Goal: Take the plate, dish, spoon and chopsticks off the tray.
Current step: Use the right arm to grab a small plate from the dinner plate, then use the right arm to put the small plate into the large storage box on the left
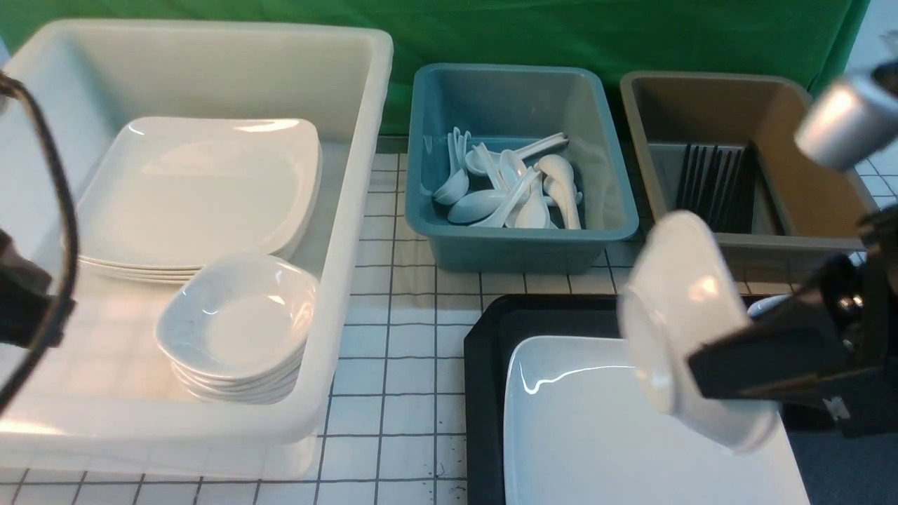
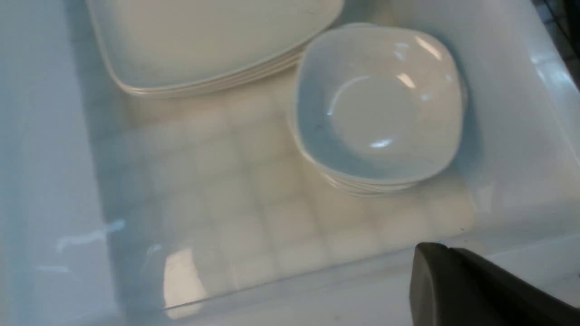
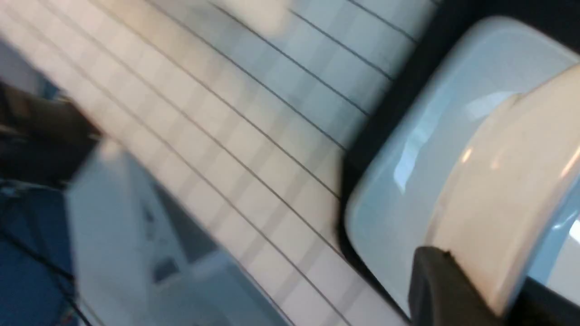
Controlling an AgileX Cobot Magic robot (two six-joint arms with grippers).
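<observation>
table [image 1: 407,365]: white grid | carries: white tub [image 1: 366,175], blue tub [image 1: 519,254], brown tub [image 1: 796,147], black tray [image 1: 491,337]

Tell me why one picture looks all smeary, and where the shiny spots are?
Right wrist view: motion-like blur streaks the table grid and fuzzes the held dish. Front view: the blue tub is sharp, the dish near the camera soft, a glint curving on the plate. Left wrist view: slightly hazy, white glare spots on the top stacked dish.

Bright even light, glare streaks on the plate [image 1: 582,435], right wrist view motion-blurred, left wrist view soft
</observation>
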